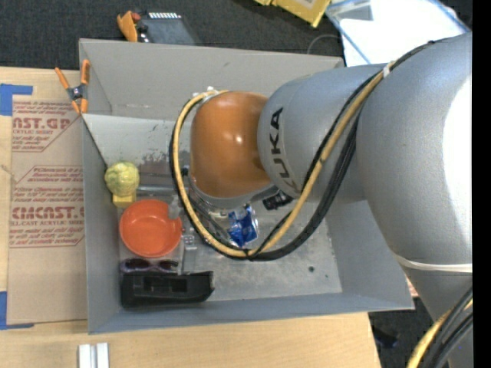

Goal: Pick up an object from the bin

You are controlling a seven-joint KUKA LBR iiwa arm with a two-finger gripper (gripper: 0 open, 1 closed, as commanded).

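Blue crumpled thing [243, 229] just beside pincer [217, 218], orange bowl [149, 231] to its left.

A robotics lab is indicated by a cabled KUKA arm [383, 167] over a grey metal bin [230, 67].

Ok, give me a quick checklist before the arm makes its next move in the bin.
1. Gripper down in the middle of the bin, under the orange wrist cover: ok.
2. Blue crumpled thing at the gripper, grasped: cannot tell.
3. Orange bowl clear of the gripper: cannot tell, it lies close.
4. Black block at the view's lower left, clear of the arm: ok.
5. Yellow-green lump by the left wall, clear: ok.
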